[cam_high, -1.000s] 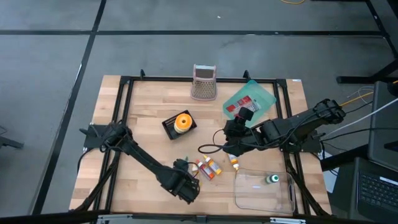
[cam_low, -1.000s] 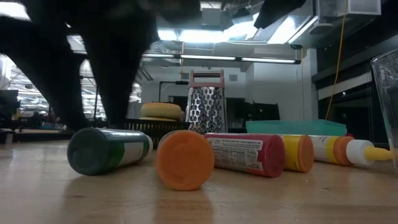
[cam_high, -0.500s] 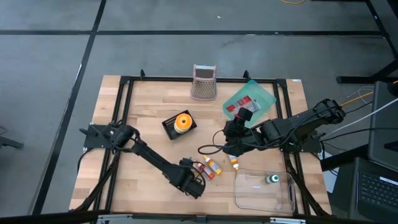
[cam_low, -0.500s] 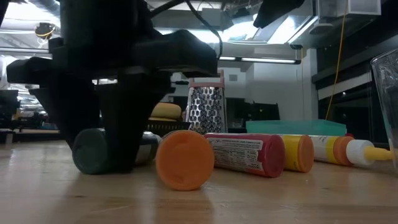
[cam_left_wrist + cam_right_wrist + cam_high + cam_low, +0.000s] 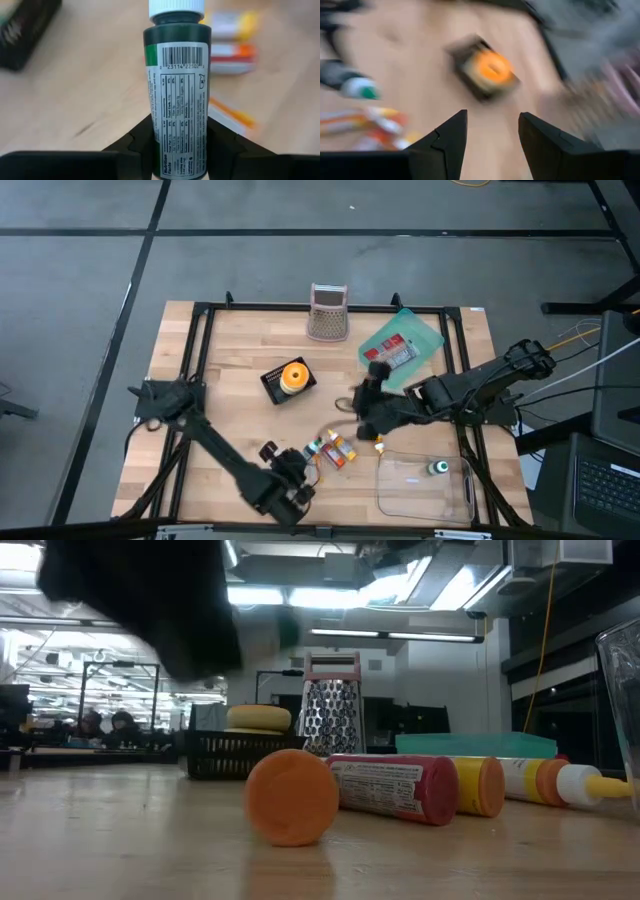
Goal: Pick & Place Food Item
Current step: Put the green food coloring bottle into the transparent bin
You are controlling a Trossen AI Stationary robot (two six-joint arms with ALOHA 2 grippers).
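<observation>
My left gripper is near the table's front edge, shut on a dark green bottle with a white cap. In the low view the bottle is gone from the wood, and only a dark blur of the arm shows above. An orange-capped red bottle and yellow bottles lie on their sides on the table. My right gripper hovers open over the table's middle right, with nothing between its fingers. My left gripper pinches the green bottle's lower body between its two fingers, one on each side. The fingers slant downward and lie along the bottle, whose white cap points away from the wrist. The bottle is lifted clear of the table.
A black basket with a round orange item sits mid-table. A metal grater stands at the far edge, beside a green board with a red packet. A clear container with a small green-capped item is at the near right.
My left gripper came down over the green bottle lying on its side, shut on it, rolled its wrist and lifted it off the table. The other bottles stayed where they lay. My right gripper tipped and drifted slightly, still open.
</observation>
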